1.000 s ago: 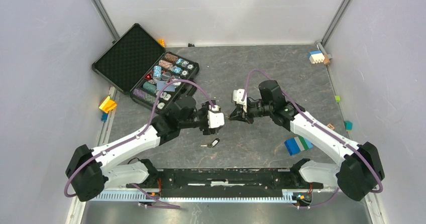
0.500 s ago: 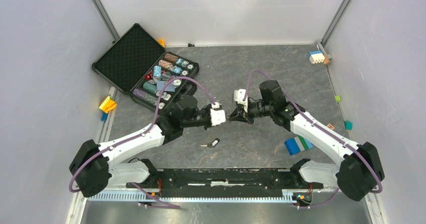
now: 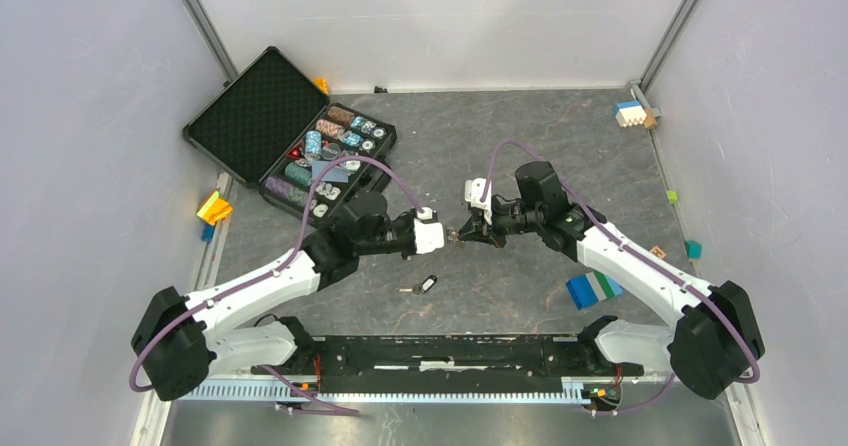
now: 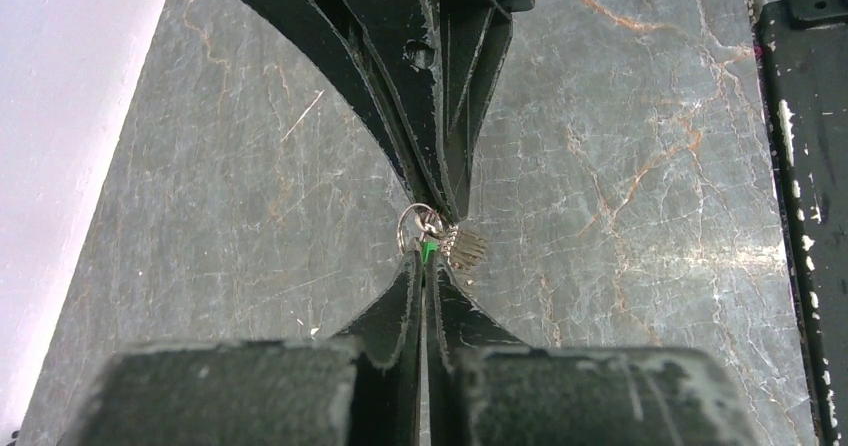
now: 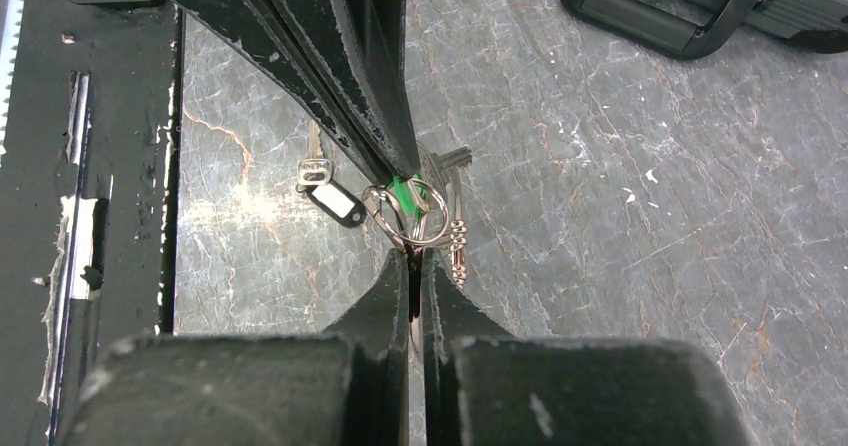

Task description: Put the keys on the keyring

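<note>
Inspection, centre of the top view: above the grey table (image 3: 520, 146), my two grippers met tip to tip. The right gripper (image 3: 463, 234) was clenched on the keyring (image 5: 405, 218). The left gripper (image 3: 445, 236) was clenched on the green key (image 4: 427, 252), whose head lay against the ring. The black key (image 3: 426, 285) lay apart on the table, lower centre. I could not tell whether the green key was threaded yet. I judged the ring needed holding rigid while the key's hole was fed slowly onto the wire's split end, without twisting.

Marbled table (image 3: 520, 136) bears black-headed key (image 3: 428, 284); open case (image 3: 250, 106); blue block (image 3: 592, 289).
</note>
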You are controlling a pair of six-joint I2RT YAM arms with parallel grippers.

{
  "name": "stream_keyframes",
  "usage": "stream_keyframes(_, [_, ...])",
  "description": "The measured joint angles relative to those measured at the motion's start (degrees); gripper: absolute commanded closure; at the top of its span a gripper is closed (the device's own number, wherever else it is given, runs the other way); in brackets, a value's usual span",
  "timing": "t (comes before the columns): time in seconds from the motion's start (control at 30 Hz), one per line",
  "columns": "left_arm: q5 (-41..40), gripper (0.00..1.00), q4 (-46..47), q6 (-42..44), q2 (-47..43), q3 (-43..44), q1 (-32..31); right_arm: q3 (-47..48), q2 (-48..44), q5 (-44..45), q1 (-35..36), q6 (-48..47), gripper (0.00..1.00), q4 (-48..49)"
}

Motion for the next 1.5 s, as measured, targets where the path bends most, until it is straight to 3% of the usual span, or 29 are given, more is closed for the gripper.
stream_keyframes(0.47, [-0.5,0.98,-13.6,6.5,0.5,8.1,0.0,0.0,0.3,4.0,0.0,-1.5,0.99,-0.6])
stream_keyframes(0.87, [-3.4,0.98,-22.7,15.2,3.9,11.9,-0.1,0.0,3.1,2.5,-0.1,-1.0,1.0,-1.3])
stream_keyframes(1.23, [-7.3,0.98,-21.4,15.3,3.7,12.1,-0.3,0.0,4.2,5.1,-0.1,1.0,0.93,0.6])
stream_keyframes(1.5, [-11.9,0.98,-14.4,8.9,3.9,10.9,-0.3,0.3,5.6,9.0,-0.1,2.9,0.97,4.0])
